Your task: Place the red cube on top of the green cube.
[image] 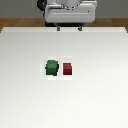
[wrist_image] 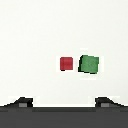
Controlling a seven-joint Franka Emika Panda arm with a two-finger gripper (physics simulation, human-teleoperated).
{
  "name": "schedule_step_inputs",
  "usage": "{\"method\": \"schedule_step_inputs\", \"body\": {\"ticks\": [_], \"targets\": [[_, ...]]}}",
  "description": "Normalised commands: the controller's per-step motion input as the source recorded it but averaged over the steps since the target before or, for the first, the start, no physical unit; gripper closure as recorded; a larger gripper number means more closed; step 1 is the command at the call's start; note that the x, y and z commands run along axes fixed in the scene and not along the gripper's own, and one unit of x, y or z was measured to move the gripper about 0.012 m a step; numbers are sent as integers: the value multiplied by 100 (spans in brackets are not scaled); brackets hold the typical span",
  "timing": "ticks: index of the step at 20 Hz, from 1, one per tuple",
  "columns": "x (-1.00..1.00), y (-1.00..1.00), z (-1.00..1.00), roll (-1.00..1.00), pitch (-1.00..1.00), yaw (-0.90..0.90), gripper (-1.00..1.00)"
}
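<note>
The red cube lies on the white table near its middle. The green cube, slightly bigger, sits close beside it on the exterior view's left, with a small gap between them. My gripper hangs high above the table's far edge, well away from both cubes, open and empty. In the wrist view the red cube and green cube lie side by side far below, beyond my spread fingertips.
The table's far edge runs just under the gripper, with brown wooden floor behind it.
</note>
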Motion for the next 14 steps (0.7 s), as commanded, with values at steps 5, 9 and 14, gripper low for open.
{"method": "schedule_step_inputs", "body": {"ticks": [5, 9, 14], "targets": [[40, 0, -40, 0, 0, 0, -100], [25, 0, -50, 0, 0, 0, -100], [40, 0, -40, 0, 0, 0, -100]]}}
